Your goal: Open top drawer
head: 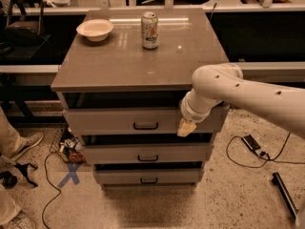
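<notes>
The top drawer [114, 120] is the highest of three grey drawers in the cabinet. Its flat front carries a small dark bar handle [146, 126]. It stands shut, with a dark gap under the cabinet top. My white arm reaches in from the right. The gripper [186, 128] hangs in front of the right part of the top drawer's front, right of the handle, with a pale yellowish tip showing.
A white bowl [95, 29] and a drink can [149, 30] stand on the cabinet top [133, 61]. Two narrower drawers [143, 152] sit below. Cables, a blue floor X [71, 173] and a person's shoe [24, 144] lie at left; a cable and adapter [251, 143] at right.
</notes>
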`<state>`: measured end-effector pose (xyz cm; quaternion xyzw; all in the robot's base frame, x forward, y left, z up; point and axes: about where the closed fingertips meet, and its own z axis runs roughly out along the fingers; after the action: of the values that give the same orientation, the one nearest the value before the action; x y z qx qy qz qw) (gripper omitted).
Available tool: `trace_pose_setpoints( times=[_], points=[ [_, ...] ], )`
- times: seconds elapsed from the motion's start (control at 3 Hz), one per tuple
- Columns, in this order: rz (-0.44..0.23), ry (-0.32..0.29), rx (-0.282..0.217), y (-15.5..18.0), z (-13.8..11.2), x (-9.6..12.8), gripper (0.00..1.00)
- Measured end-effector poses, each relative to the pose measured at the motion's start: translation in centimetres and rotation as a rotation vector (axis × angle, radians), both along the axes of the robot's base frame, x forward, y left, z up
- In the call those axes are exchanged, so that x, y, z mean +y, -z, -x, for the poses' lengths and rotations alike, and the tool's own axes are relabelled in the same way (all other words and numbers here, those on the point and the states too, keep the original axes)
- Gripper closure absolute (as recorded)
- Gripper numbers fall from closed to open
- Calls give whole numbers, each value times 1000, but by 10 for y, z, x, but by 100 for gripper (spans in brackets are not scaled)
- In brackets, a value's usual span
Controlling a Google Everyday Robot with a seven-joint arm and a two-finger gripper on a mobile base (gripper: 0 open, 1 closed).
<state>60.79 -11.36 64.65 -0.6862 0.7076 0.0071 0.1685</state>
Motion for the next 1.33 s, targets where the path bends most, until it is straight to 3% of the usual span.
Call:
trace_pose_setpoints(
  times=[0.33, 0.67, 1.0, 1.33],
  points=[
    [-17, 17, -37, -10, 20, 0, 74],
    [-35, 49, -99, -33, 44, -14, 97],
    [-54, 58, -124, -42, 58, -20, 100],
    [-54, 58, -124, -42, 58, -20, 82]
  ],
)
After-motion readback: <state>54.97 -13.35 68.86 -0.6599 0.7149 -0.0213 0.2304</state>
